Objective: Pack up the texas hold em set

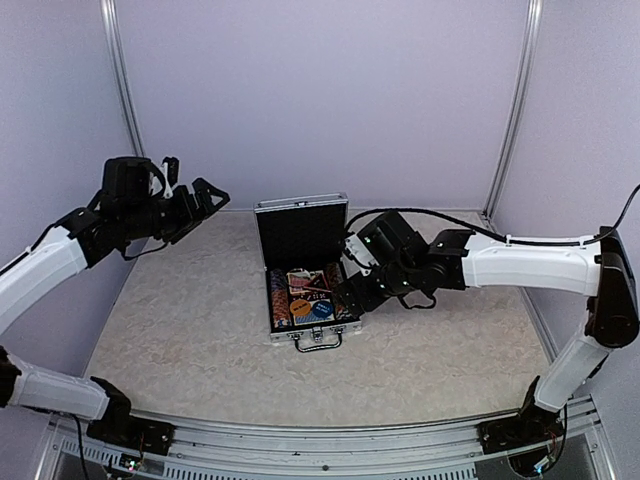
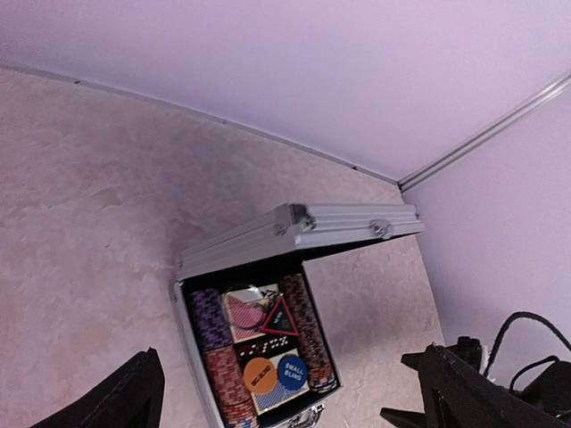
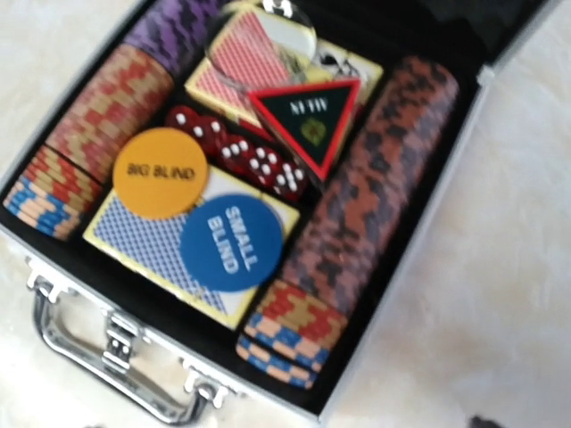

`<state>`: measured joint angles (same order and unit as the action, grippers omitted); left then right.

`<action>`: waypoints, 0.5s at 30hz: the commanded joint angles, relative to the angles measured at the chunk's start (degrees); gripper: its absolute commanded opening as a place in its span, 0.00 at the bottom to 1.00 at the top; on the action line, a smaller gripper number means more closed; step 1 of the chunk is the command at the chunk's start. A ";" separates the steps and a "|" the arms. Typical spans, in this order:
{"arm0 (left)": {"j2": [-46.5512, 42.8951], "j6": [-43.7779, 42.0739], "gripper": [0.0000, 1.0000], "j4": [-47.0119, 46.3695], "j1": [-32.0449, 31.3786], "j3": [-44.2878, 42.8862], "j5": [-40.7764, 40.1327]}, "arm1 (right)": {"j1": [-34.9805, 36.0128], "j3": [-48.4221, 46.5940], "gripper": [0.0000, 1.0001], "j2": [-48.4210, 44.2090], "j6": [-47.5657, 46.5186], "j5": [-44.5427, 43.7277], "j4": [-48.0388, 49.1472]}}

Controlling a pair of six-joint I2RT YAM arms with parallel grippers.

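Observation:
The texas hold em set is a small silver briefcase point(image 1: 310, 335) lying open mid-table, its black-lined lid point(image 1: 300, 232) upright. Inside lie rows of striped poker chips point(image 3: 370, 174), an orange disc point(image 3: 161, 172), a blue disc point(image 3: 230, 242), a dark triangle point(image 3: 312, 120), a clear disc point(image 3: 259, 45), red dice point(image 3: 236, 152) and two card decks point(image 3: 152, 241). The metal handle point(image 3: 98, 357) faces the near edge. My right gripper point(image 1: 352, 290) hovers over the case's right side, open and holding nothing. Raised far to the left, my left gripper point(image 1: 205, 200) is open and empty, its fingers point(image 2: 116, 397) framing the case point(image 2: 294, 227).
Lilac walls with metal posts point(image 1: 120, 80) close in the back and sides. A black cable point(image 1: 440, 222) loops along the right arm. Bare beige tabletop point(image 1: 170, 320) surrounds the case, and a metal rail point(image 1: 320, 440) runs along the near edge.

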<state>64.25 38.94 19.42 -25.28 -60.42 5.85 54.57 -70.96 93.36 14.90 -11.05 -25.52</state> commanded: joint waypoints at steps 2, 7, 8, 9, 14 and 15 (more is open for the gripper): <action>12.88 -5.11 0.99 -7.37 1.95 -14.88 13.36 | -0.36 4.72 0.99 -4.16 4.91 -1.43 1.53; 26.70 -8.49 0.99 -2.98 2.72 -29.00 17.34 | -0.34 10.24 1.00 -7.14 9.91 -0.24 5.28; 29.11 -9.13 0.99 -1.73 2.75 -31.26 17.52 | -0.34 12.08 1.00 -7.80 11.48 0.58 6.85; 30.81 -9.73 0.99 -0.96 2.77 -32.84 18.17 | -0.34 13.70 1.00 -8.43 12.82 1.67 8.88; 35.63 -10.76 0.99 -3.48 2.84 -32.93 22.04 | -0.38 23.00 1.00 -11.35 21.22 7.98 23.34; 36.03 -10.81 0.99 -4.19 2.80 -32.64 22.94 | -0.34 24.19 1.00 -11.51 23.08 8.38 25.10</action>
<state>98.63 30.52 15.92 -22.83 -93.06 23.68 54.57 -51.27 83.96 28.97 -7.14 -12.97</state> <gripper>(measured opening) 0.990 0.998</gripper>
